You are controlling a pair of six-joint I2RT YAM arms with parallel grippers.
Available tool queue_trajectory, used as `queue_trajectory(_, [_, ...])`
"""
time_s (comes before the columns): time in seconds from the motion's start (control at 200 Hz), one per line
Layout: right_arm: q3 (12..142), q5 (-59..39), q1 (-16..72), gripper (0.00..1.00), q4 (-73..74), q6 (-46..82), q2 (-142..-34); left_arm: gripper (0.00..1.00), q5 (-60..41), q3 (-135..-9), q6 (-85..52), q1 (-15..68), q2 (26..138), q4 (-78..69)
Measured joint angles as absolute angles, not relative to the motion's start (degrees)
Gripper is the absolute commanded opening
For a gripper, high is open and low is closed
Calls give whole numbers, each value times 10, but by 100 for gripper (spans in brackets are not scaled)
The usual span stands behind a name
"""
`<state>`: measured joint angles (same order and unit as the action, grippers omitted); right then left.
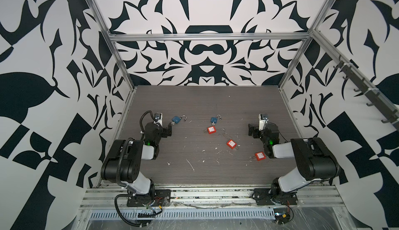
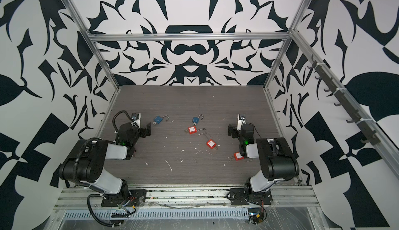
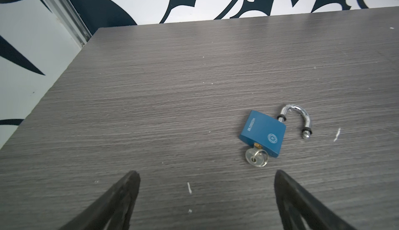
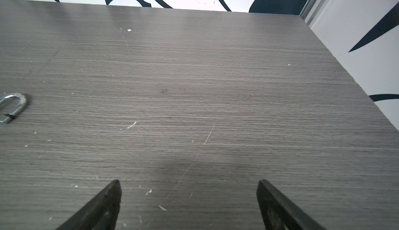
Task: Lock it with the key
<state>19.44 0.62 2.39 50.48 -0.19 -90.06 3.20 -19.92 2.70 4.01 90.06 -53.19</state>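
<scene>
Five padlocks are on my counter (image 1: 205, 101), in its middle and near part, between the two arms.

1. Blue padlock (image 3: 262, 135), far left of the group: lies flat, shackle (image 3: 295, 116) swung open, key (image 3: 257, 156) seated in its base with a small ring on it. It is just ahead of the left fingers (image 3: 127, 188) and apart from them. There is bare counter all round it, and the left edge is well away.
2. Second blue padlock (image 1: 214, 120), centre: shackle also open. Only its shackle shows in the right wrist view.
3. Three red padlocks (image 1: 211, 129) (image 1: 231, 143) (image 1: 260, 156) run in a diagonal toward the right arm (image 1: 280, 150). The last one lies just beside that arm.
4. Left fingers: spread wide, holding nothing, low over the counter.
5. Right fingers (image 4: 110, 194): spread wide, holding nothing. Open counter lies ahead of them up to the back edge, with the right edge and side wall close by.

Surface: grey wood-grain laminate with white flecks and scratches (image 1: 190, 164). The far strip, behind the blue padlocks, is bare.

Room: black-and-white patterned walls (image 1: 205, 56) on three sides, aluminium frame posts (image 1: 121, 65) at the back corners, and a slotted rail (image 1: 205, 193) along the front.
</scene>
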Motion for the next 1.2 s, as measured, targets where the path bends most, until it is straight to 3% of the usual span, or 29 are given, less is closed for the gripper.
queue_trajectory(0.44, [189, 9, 24, 94, 517, -2, -898, 99, 29, -207, 24, 37, 901, -524])
queue_trajectory(0.605, [168, 37, 24, 91, 490, 5, -824, 100, 29, -204, 23, 37, 878, -514])
queue_trajectory(0.87, [275, 104, 39, 77, 217, 96, -632, 99, 55, -241, 9, 38, 779, -398])
queue_trajectory(1.02, [366, 156, 43, 59, 19, 215, -591, 100, 49, -305, -18, 38, 690, -270])
queue_trajectory(1.2, [405, 173, 68, 63, -196, 415, -585, 100, 6, -365, -57, 58, 629, -162])
